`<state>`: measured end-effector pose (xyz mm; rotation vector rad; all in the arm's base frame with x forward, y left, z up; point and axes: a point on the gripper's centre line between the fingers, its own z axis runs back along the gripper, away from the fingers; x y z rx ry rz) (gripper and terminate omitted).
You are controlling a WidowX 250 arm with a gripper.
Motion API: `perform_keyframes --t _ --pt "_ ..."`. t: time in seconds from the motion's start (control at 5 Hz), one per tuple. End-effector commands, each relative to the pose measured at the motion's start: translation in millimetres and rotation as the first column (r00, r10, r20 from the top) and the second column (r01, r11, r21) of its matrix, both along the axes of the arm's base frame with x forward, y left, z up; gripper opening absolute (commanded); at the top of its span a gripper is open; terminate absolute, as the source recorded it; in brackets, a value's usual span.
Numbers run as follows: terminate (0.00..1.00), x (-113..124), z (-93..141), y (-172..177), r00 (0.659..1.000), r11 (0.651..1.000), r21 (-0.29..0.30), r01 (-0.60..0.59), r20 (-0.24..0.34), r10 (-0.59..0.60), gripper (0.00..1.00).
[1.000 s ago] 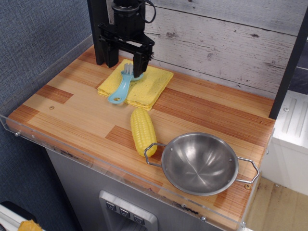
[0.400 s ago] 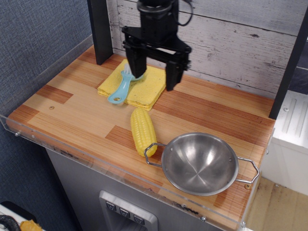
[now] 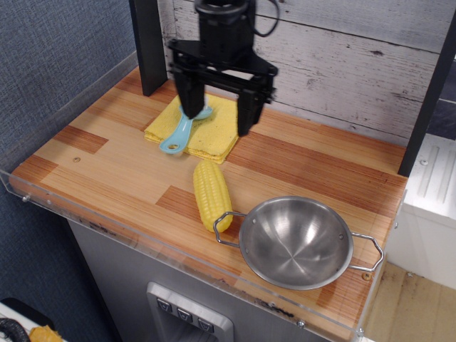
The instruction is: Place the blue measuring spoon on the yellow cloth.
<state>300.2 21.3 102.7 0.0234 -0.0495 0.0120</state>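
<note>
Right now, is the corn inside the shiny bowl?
No, the corn lies on the wooden table just left of the shiny bowl, beside its handle.

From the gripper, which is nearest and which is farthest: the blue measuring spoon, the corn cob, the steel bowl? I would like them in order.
Measured from the gripper, which hangs open over the yellow cloth:
1. Blue measuring spoon: right by the left finger, lying on the cloth's left side.
2. Corn cob: in front of the cloth, on the bare wood.
3. Steel bowl: front right, beyond the corn.
</note>
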Motion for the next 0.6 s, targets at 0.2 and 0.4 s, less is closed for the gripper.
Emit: perform_keyframes --t 0.2,0.4 --pt "0.0 -5.1 13.8 -4.7 0.989 0.999 0.012 0.052 -0.137 -0.05 1.0" --pt "1.0 -5.1 13.8 -4.7 0.989 0.999 0.012 0.052 -0.137 -0.05 1.0"
